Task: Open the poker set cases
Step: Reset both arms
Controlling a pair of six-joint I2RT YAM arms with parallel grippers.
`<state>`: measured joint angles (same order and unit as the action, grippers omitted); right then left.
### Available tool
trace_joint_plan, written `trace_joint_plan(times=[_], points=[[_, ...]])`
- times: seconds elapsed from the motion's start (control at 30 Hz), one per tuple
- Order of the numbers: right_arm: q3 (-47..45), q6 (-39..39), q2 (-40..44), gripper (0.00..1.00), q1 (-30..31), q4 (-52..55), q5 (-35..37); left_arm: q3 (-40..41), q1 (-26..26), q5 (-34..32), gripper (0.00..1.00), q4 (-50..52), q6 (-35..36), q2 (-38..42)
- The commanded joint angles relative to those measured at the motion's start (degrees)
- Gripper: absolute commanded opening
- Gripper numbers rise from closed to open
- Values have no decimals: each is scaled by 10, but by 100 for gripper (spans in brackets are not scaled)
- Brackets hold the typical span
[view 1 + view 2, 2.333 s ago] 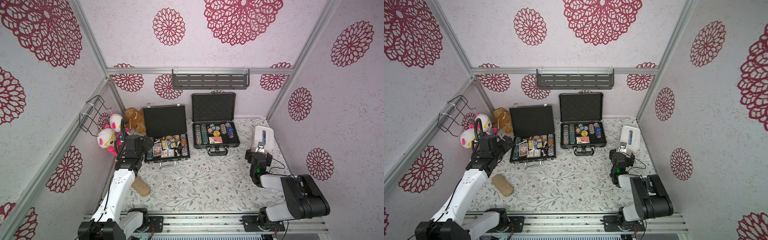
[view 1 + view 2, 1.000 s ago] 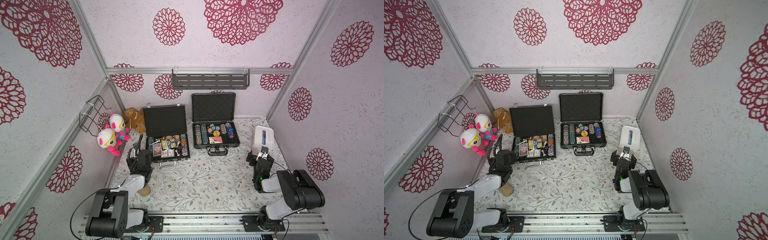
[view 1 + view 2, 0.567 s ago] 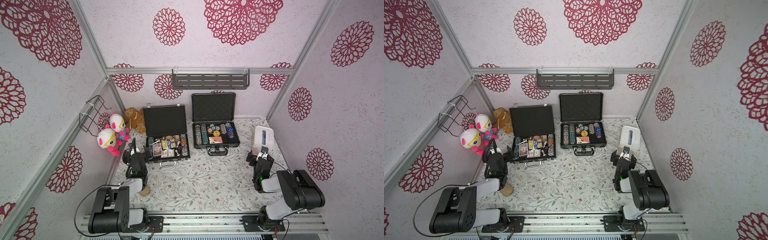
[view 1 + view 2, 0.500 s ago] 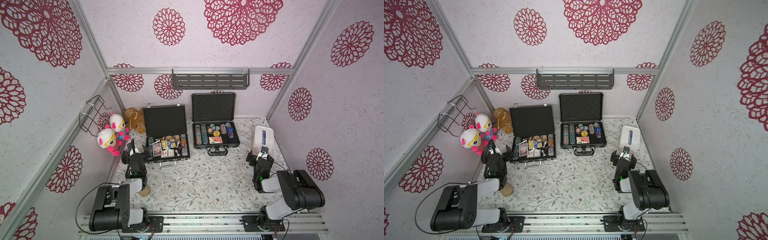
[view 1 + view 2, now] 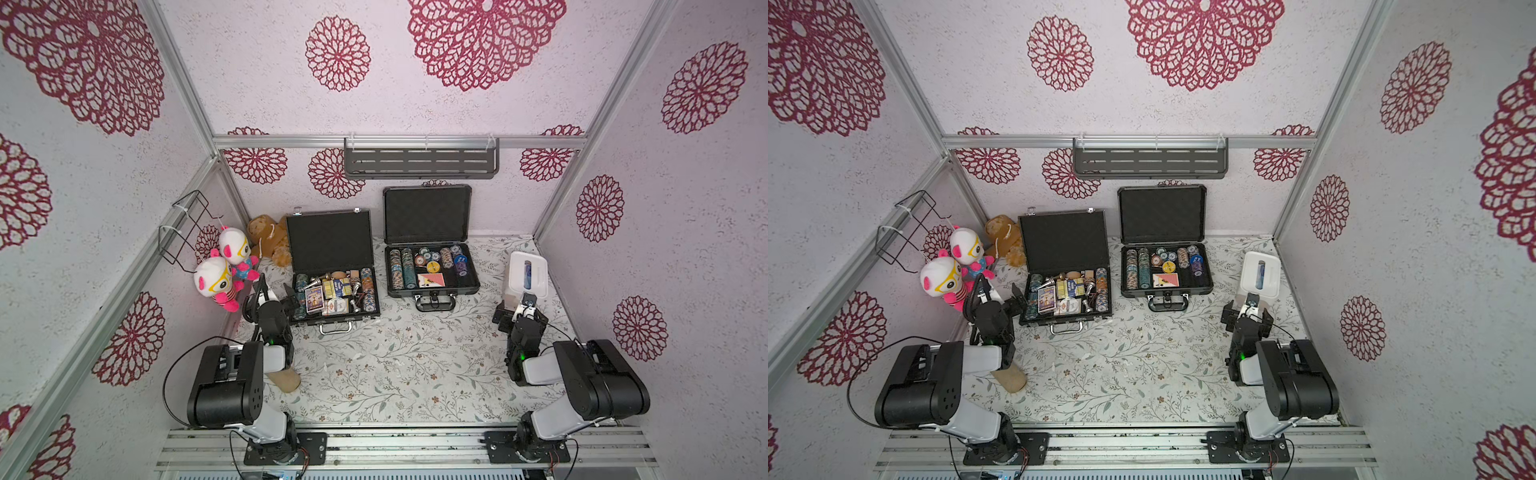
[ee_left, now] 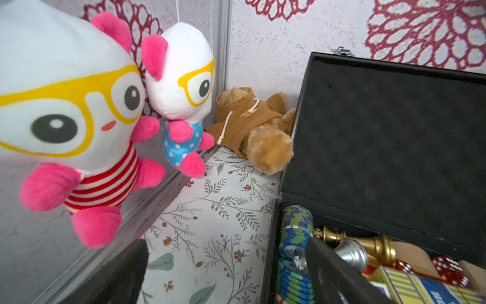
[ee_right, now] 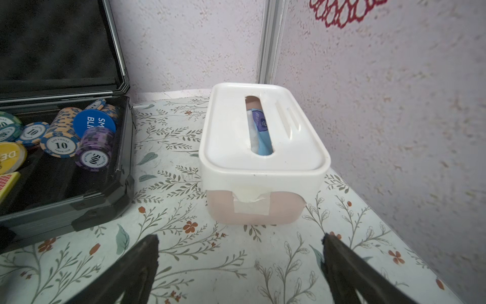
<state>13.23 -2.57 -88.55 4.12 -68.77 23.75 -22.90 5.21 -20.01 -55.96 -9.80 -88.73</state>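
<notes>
Both poker set cases stand open at the back of the table, lids upright. The left case has silver latches and handle and holds chips, cards and chess pieces. The right case holds stacks of chips. My left gripper is open beside the left case's left end; in the left wrist view the left gripper has one finger over the chips and nothing between the fingers, with the lid behind. My right gripper is open and empty, right of the right case.
A white tissue box sits just beyond the right gripper by the right wall. Two plush toys hang at the left wall, with a brown teddy in the corner. A beige roll lies under the left arm. A shelf hangs on the back wall.
The left arm has folded down and back from its raised reach beside the left case. The right arm drew back slightly. Over the last half second only the left arm moves.
</notes>
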Motion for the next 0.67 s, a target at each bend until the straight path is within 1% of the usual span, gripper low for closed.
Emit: trace_joint_plan(times=[0.0,0.63], points=[[6,2,3,99,2,-20,2,-3,-8,17,97,41,24,-1],[5,3,3,99,2,-19,2,-9,-3,30,97,47,26,-2]])
